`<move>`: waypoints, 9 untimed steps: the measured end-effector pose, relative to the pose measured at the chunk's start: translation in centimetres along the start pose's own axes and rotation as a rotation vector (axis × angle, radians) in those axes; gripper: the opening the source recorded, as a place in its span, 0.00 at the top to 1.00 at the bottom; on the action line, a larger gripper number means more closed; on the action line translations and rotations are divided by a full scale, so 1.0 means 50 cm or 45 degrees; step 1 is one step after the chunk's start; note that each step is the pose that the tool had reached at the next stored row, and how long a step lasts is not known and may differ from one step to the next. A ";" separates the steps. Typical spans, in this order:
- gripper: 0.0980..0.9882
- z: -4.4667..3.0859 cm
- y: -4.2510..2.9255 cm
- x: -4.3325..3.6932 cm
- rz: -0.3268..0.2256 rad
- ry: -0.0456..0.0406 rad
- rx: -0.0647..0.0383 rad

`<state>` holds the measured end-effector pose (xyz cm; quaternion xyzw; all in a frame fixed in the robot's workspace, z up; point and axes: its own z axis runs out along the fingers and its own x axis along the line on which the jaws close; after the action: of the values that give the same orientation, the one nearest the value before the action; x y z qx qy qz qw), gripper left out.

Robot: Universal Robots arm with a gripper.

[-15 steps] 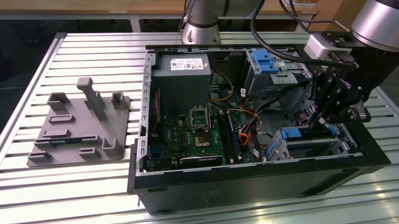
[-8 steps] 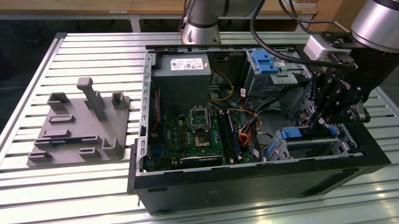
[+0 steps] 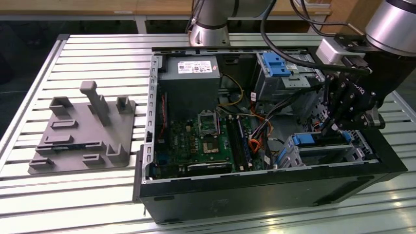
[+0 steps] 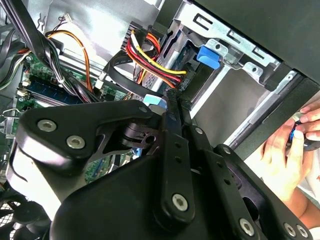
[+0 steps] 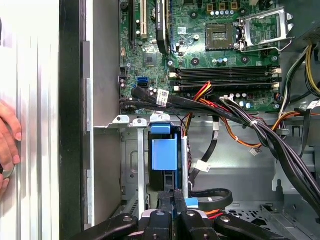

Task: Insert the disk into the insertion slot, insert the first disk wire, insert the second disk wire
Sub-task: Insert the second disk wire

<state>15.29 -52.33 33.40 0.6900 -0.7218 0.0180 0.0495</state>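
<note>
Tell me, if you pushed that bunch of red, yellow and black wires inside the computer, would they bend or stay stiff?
The wire bundle would probably bend: it already curves loosely through the case. It likely springs back a bit, since the strands run tied together toward the drive cage. It looks light, so a push should shift it easily.

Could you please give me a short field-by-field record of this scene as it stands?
setting: open computer case lying on a slatted metal table
gripper: lowered into the case, fingers closed together just above the disk
disk: blue carrier seated in the insertion slot
wires: red, yellow and black bundle beside the slot
motherboard: exposed, processor socket empty
grey fixture: on the table at the exterior view's left
person: a hand outside the case
</note>
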 end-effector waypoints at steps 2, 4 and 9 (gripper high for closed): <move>0.95 0.000 0.000 0.000 0.000 0.000 0.000; 0.95 0.001 0.000 0.000 0.000 0.000 0.000; 0.95 0.003 0.000 0.000 0.000 0.000 0.000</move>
<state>15.29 -52.34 33.25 0.6900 -0.7218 0.0180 0.0495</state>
